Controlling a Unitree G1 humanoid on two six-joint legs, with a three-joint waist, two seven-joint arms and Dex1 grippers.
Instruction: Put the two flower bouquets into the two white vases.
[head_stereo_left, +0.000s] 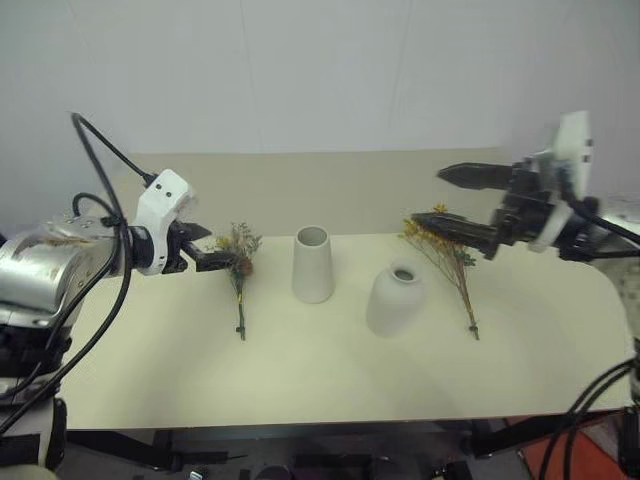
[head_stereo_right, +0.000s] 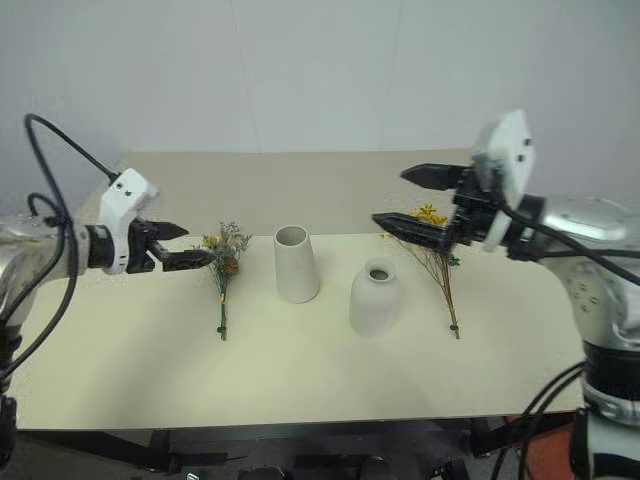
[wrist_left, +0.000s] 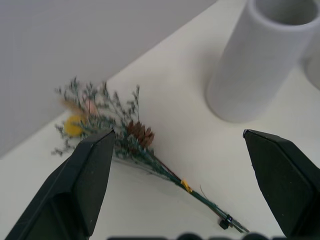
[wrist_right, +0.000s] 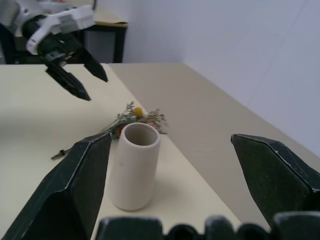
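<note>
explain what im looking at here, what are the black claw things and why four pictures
It is a two-armed robot standing at a cream table. The black claws are its grippers. Two pictures come from cameras in its head, looking down over both arms. The other two come from cameras on each wrist, looking out between that gripper's jaws. On the table lie a small mixed bouquet and a larger yellow bouquet, with a tall white vase and a rounded white vase standing between them. The left gripper and the right gripper both have open jaws and hold nothing.
</note>
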